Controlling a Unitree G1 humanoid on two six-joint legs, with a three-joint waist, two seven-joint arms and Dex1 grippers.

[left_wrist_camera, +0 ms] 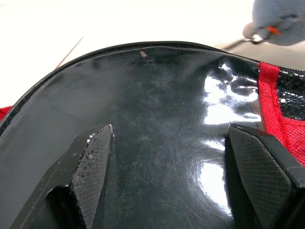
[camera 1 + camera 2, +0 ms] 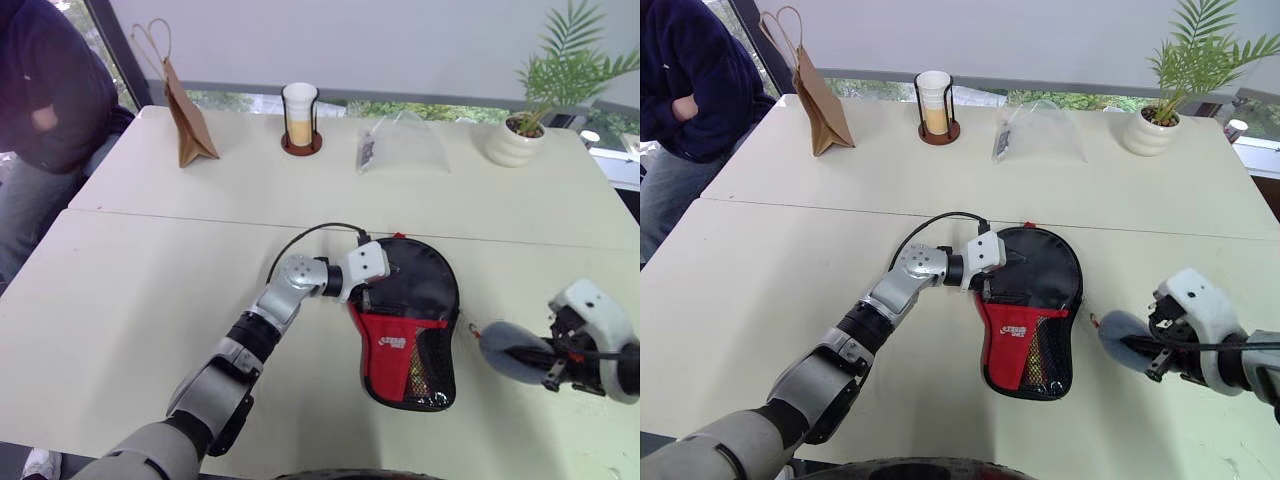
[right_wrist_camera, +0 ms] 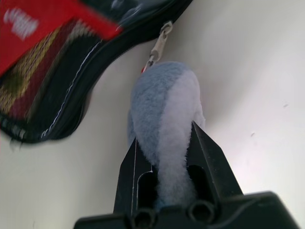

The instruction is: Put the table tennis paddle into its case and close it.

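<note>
Pale cream tabletop runs beneath both arms, with a window behind it and a person in dark clothes seated at its far left corner. Nearest the work, the left end effector has its fingers spread wide and laid flat against the glossy black face of the case, pinning the rounded end without gripping anything. Off to its right, the right end effector is clamped nearly shut on a fluffy blue-grey pompom, which hangs by a small metal clip from the zip at the case's edge. The case lies between the two end effectors, red logo panel and mesh pocket turned toward the robot. Through the mesh something yellowish and woody shows, probably the handle of the table tennis paddle, so the paddle seems to sit inside already. The step in hand looks like zipping: one end effector steadies, the other draws the pull. Next, the right arm needs to follow the curve of the seam while the left holds firm, or the soft case may slide or bunch. Beyond the case, well apart, stand a brown paper bag, a cup in a wire holder, a clear plastic bag and a potted plant.
</note>
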